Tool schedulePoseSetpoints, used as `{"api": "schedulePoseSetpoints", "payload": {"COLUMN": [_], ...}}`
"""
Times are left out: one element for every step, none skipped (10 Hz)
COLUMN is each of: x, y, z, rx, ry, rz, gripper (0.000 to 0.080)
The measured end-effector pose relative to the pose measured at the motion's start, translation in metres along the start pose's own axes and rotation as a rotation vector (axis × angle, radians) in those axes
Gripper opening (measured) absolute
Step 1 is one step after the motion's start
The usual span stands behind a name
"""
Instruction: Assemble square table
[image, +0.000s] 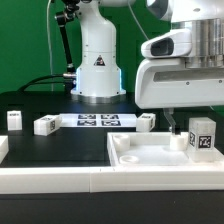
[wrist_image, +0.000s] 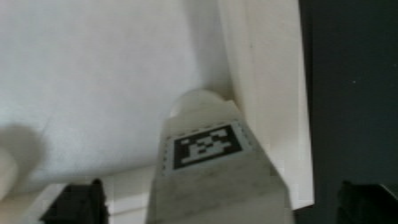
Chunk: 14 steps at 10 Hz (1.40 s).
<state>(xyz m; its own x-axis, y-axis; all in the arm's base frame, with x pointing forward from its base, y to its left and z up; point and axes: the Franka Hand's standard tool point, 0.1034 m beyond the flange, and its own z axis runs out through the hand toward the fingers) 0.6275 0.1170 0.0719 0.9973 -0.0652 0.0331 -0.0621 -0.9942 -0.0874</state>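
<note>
The white square table top (image: 160, 158) lies at the front on the exterior view's right, rim up. A white leg (image: 203, 137) with a black-and-white tag stands upright in its corner by the rim. My gripper (image: 198, 122) hangs right over this leg. In the wrist view the leg (wrist_image: 210, 150) sits between my two dark fingertips (wrist_image: 80, 205), with a gap showing on each side, so the jaws are open around it. The top's floor (wrist_image: 107, 80) and rim (wrist_image: 267, 70) show behind it. Three more legs (image: 14, 120), (image: 45, 125), (image: 147, 121) lie on the black table.
The marker board (image: 95, 121) lies flat in the middle, in front of the robot base (image: 97, 70). A long white rail (image: 60, 180) borders the black surface at the front. Black table (wrist_image: 356, 80) shows beyond the top's rim.
</note>
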Motion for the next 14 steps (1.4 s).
{"api": "schedulePoseSetpoints", "payload": {"x": [0.0004,0.0012,0.0011,0.0011,0.001,0.0011,0.0012,0.0012,0.0014,0.0014,0.0015,0.0014,-0.0002,-0.0014], "y": [0.0001,-0.0006,-0.0003,-0.0002,-0.0002,-0.0001,-0.0001,-0.0001,0.0003,0.0004,0.0007,0.0007,0.0003,-0.0006], "z": [-0.0003,-0.0008,-0.0004,-0.0002,-0.0001,-0.0001,-0.0001,-0.0001,-0.0002,-0.0002,-0.0002,-0.0002,0.0001,0.0002], "rx": [-0.008,-0.009,-0.009,-0.009,-0.008,-0.008,-0.008,-0.007,-0.005,-0.005,-0.004,-0.004,-0.004,-0.007], "ry": [0.001,0.003,0.003,0.003,0.002,0.003,0.003,0.003,0.004,0.004,0.004,0.007,0.014,0.015], "rz": [-0.069,-0.088,-0.084,-0.084,-0.077,-0.063,-0.063,-0.06,0.061,0.093,0.18,0.278,0.404,0.515], "gripper": [0.0649,0.0617,0.0617,0.0482,0.0345,0.0345,0.0288,0.0288,0.0288,0.0288,0.0288,0.0288,0.029,0.029]}}
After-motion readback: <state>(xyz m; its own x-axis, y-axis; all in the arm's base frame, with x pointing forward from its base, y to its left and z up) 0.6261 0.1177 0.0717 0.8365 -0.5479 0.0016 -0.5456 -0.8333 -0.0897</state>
